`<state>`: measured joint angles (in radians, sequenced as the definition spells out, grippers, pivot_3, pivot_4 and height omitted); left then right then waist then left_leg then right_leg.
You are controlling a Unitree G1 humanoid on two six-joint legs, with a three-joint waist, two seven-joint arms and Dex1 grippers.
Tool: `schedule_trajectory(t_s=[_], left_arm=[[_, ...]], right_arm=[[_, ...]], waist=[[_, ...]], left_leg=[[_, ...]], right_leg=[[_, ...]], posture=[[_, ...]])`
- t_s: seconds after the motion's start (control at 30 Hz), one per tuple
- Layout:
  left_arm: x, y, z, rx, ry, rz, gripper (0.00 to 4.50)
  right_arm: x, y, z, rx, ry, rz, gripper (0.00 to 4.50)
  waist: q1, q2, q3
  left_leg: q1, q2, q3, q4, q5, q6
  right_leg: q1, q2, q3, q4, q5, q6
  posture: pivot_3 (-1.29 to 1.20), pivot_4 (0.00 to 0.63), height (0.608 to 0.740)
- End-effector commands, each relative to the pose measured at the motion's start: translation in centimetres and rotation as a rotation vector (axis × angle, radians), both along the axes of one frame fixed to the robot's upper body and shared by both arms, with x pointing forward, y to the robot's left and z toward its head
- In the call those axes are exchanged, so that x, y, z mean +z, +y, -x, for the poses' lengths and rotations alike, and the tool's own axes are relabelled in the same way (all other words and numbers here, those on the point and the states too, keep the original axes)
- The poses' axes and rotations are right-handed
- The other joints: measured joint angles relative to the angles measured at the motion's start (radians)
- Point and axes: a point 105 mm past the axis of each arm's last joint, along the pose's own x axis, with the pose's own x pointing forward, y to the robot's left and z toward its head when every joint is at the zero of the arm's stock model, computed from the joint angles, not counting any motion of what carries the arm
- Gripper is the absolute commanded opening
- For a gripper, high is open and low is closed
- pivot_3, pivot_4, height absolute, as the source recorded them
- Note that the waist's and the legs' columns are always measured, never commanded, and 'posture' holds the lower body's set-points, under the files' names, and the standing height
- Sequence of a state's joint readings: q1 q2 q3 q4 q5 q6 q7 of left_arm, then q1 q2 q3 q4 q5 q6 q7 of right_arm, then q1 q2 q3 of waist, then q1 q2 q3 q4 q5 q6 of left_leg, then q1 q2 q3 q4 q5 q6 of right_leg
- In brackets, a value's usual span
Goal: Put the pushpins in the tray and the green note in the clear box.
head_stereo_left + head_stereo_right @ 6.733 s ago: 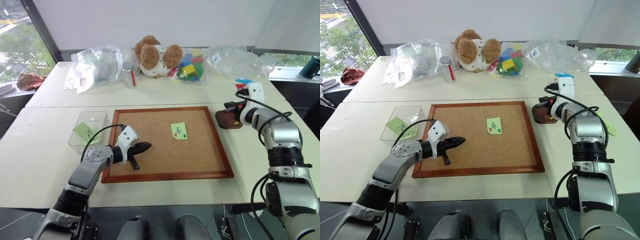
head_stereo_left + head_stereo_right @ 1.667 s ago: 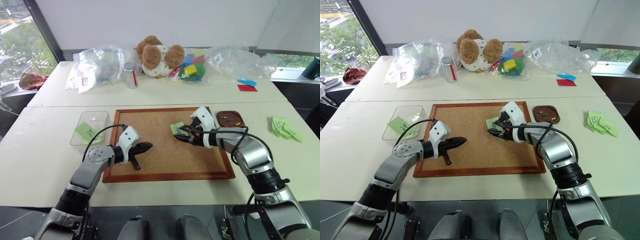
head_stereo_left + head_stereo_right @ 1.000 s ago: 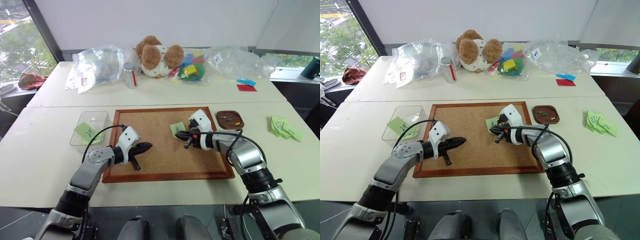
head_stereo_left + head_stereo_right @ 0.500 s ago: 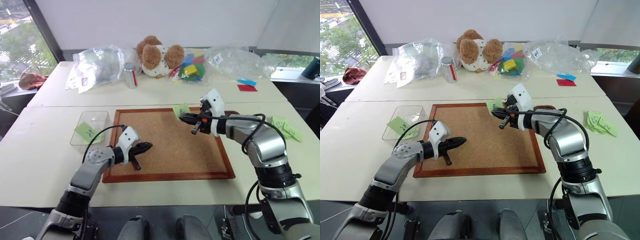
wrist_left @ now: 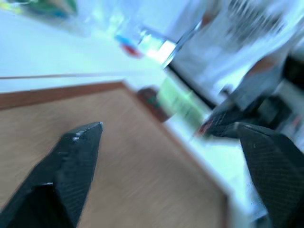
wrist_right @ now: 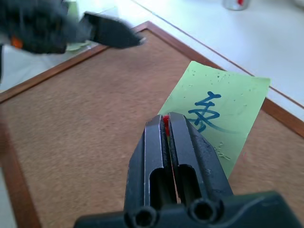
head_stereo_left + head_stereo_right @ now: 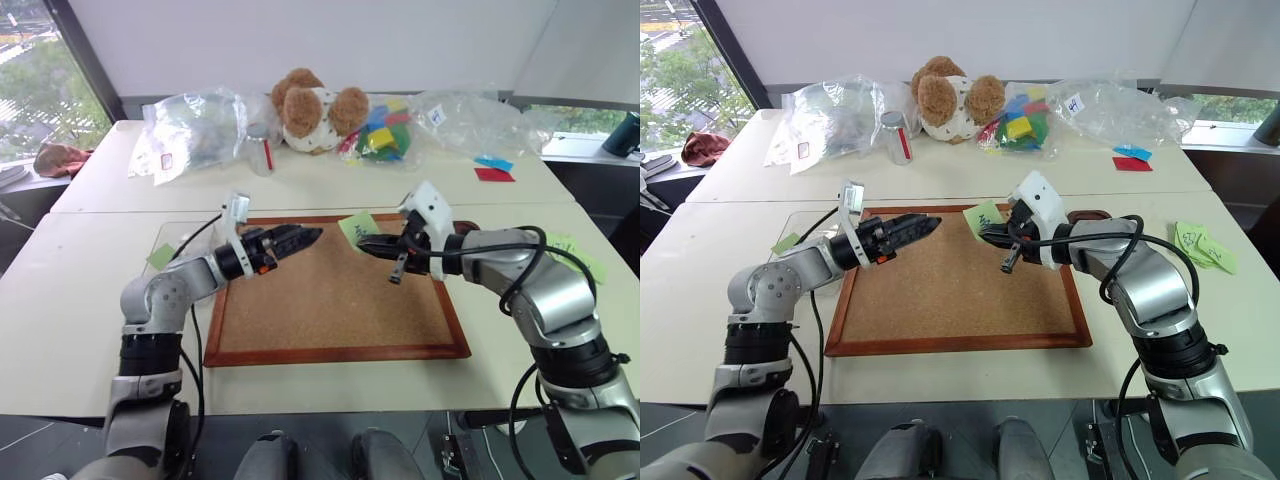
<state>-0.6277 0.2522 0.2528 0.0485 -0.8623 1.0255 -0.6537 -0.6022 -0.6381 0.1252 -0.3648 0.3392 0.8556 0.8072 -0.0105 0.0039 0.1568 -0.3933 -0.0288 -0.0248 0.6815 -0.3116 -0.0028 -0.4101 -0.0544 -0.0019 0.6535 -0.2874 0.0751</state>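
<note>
The white bench [image 7: 90, 290] carries a wood-framed corkboard [image 7: 330, 300] at its middle, with clear plastic bags [image 7: 190, 130], a brown teddy bear [image 7: 310, 108] and a small metal can [image 7: 262, 150] along the far side. Above the corkboard's far edge, the 2 arms face each other. The right end effector [image 7: 365, 243] is raised off the board with its fingers pressed together on the green note [image 6: 216, 116]; in the right wrist view a speck of red, perhaps a pushpin, sits between the fingertips, and the note, marked with blue ink, sticks out beyond them over the board's far rail. The left end effector [image 7: 305, 237] hovers over the board's far left part, pointing toward the right one, well short of it; the left wrist view shows its 2 fingers [image 5: 71, 156] spread wide with nothing between them. The clear box [image 7: 800, 232] lies on the bench just left of the corkboard, partly behind the left arm. The reddish-brown tray [image 7: 1087, 213] sits just right of the board, mostly hidden behind the right arm. A pile of green sticky notes [image 7: 1202, 245] lies farther right.
</note>
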Motion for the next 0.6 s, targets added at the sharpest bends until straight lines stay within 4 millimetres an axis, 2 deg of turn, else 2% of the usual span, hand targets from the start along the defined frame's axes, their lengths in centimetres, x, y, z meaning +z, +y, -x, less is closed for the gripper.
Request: schedule_trajectory(t_s=[0.03, 0.17, 0.4, 0.6], left_arm=[[1.8, -0.5, -0.1, -0.017, 0.049, 0.095, 4.42], [1.9, -1.3, -0.6, -0.011, 0.147, 0.169, 4.42], [0.7, -3.4, 0.0, -0.051, 0.231, 0.15, 4.42], [0.6, -4.3, 0.1, -0.058, 0.273, 0.187, 4.42]], right_arm=[[1.5, 1.3, 0.8, 0.065, -0.068, -0.012, 0.0], [2.0, 1.9, 1.3, 0.098, -0.088, -0.012, 0.0], [2.8, 2.7, 1.8, 0.148, -0.116, -0.007, 0.0], [3.1, 3.2, 2.2, 0.176, -0.122, -0.005, 0.0]], waist=[[0.0, 0.0, 0.0], [0.0, 0.0, 0.0], [0.0, 0.0, 0.0], [0.001, 0.0, 0.0]], left_leg=[[0.0, 0.0, 0.0, 0.0, 0.0, 0.0], [0.0, 0.0, 0.0, 0.0, 0.002, -0.004], [0.0, 0.0, 0.0, 0.0, 0.003, -0.005], [0.0, 0.0, 0.0, 0.0, 0.003, -0.006]], right_leg=[[0.0, 0.0, 0.0, 0.0, 0.0, 0.0], [0.0, 0.0, 0.0, 0.0, 0.0, 0.0], [0.0, 0.001, 0.0, 0.0, 0.0, 0.0], [0.0, 0.001, 0.0, 0.0, 0.0, 0.0]], posture=[[0.0, 0.15, 0.74], [0.0, 0.15, 0.74], [0.0, 0.15, 0.74], [0.0, 0.15, 0.74]])
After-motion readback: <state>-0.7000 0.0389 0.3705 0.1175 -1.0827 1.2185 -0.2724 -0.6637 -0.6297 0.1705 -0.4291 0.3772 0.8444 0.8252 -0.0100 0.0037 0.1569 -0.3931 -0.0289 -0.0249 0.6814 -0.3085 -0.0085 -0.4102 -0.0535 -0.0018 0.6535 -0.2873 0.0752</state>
